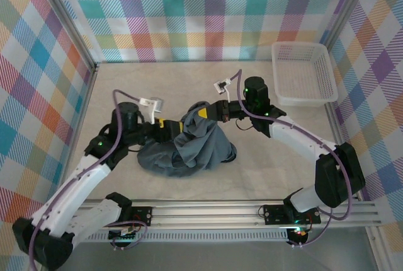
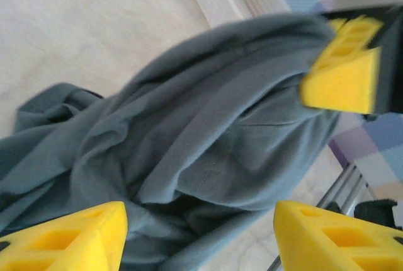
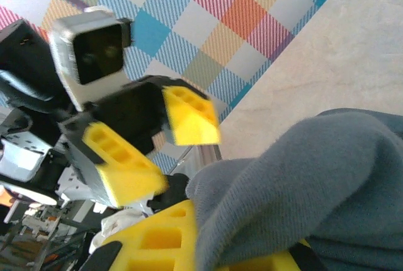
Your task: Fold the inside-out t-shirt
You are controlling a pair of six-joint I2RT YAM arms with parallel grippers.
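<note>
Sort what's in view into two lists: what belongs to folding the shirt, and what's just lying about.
Belongs to the job:
- grey t-shirt, bunched mid-table
- right gripper, shut on a raised bunch of the t-shirt
- left gripper, open at the t-shirt's left side

Lying about:
- white mesh basket, far right corner, apart from the t-shirt

Bright, even light; blurred wrist views

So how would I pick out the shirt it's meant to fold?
Look at the middle of the pale table. The crumpled heap there is the t-shirt. It is soft and dark slate-grey, unlike the white mesh basket at the far right.
</note>
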